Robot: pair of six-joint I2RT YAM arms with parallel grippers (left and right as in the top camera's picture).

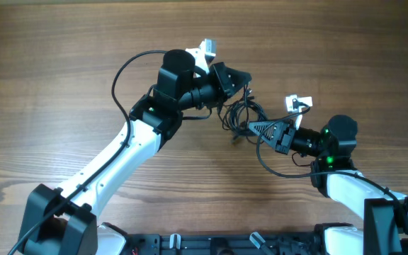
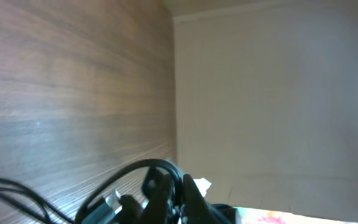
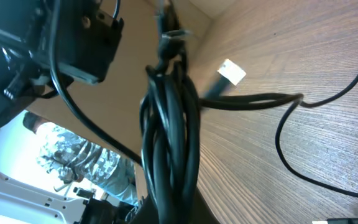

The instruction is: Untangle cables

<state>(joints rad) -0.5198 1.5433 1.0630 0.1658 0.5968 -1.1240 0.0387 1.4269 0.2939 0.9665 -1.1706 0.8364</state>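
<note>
From overhead: one knot of cables [image 1: 241,113] near the middle of the table [image 1: 62,57], a little toward the right edge. Strung between the left gripper [image 1: 241,79] on the far side and the right gripper [image 1: 255,128] on the near side. One slack loop trailing toward the near edge. Nothing laid out apart yet.

From the left wrist: fingers drawn close together low in the frame, seemingly pinched on a strand arching off to the left. Bare wood beyond.

From the right wrist: a thick twist of several strands rising from the bottom of the frame. Apparently clamped there, though the fingers themselves out of sight. Beside it, one strand with a white tag [image 3: 232,72] hanging above the wood.

Judged barely begun: knot intact, every strand left to separate.
</note>
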